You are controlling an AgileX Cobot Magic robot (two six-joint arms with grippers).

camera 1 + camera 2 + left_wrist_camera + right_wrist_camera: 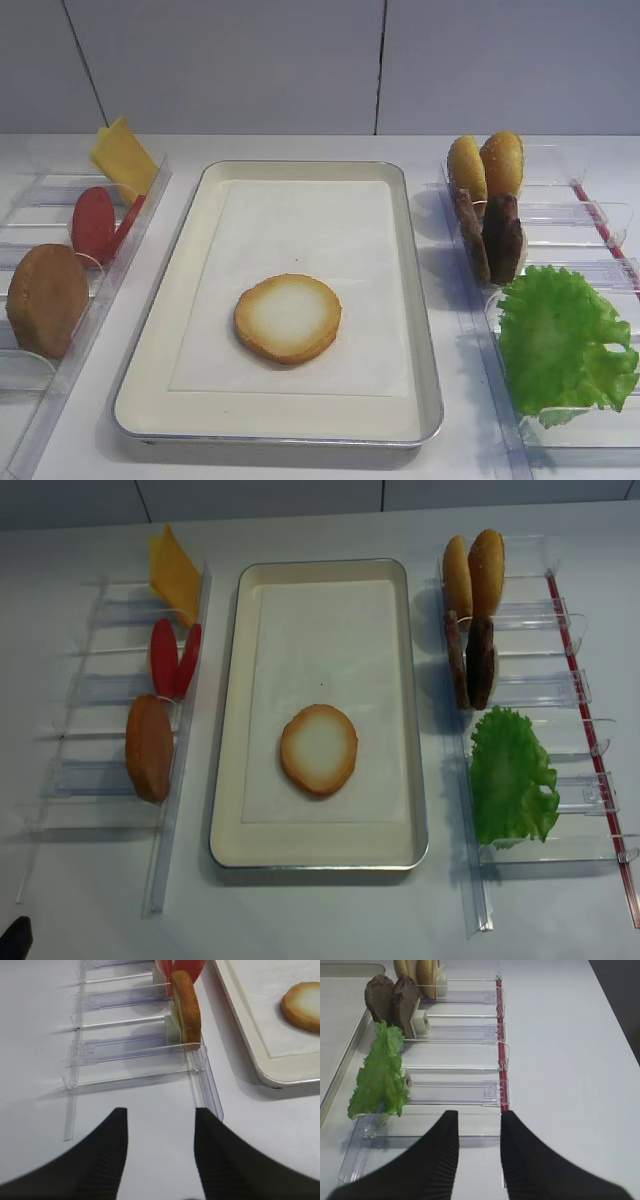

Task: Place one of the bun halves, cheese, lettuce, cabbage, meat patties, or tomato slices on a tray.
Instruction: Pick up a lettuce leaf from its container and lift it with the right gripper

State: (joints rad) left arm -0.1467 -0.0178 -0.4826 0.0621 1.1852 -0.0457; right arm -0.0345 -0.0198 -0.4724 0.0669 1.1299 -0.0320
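Tray: your tray (190, 245) sits in the middle of the surface (330, 920), between the two racks, so either arm can reach it without crossing far.
Bun on tray: one bun half (288, 318) already lies flat on the paper liner (300, 220), pale cut face up, toward the near end; that face reads as the base for stacking.
Left rack: the clear plastic bins (110, 695) on your left hold cheese (123, 158) at the far end, then tomato slices (96, 222), then a bun half (45, 298) nearest you. Each stands on edge against a divider, which leaves a rim free for your jaws to pinch.
Right rack: far to near you have two bun halves (486, 165), two meat patties (492, 236), both upright, then the lettuce (558, 340), which slumps over its bin.
Right gripper: the right gripper (479, 1147) hangs short of the near end of the right rack, jaws apart and holding nothing; the lettuce is just ahead and to its left.
Left gripper: the left gripper (159, 1147) hovers above bare surface short of the left rack, jaws parted and empty, with the on-edge bun half ahead.
Judgement: you have not yet committed to a next piece; the lettuce looks the nearest pick for your right arm, but its floppy edge may slip.
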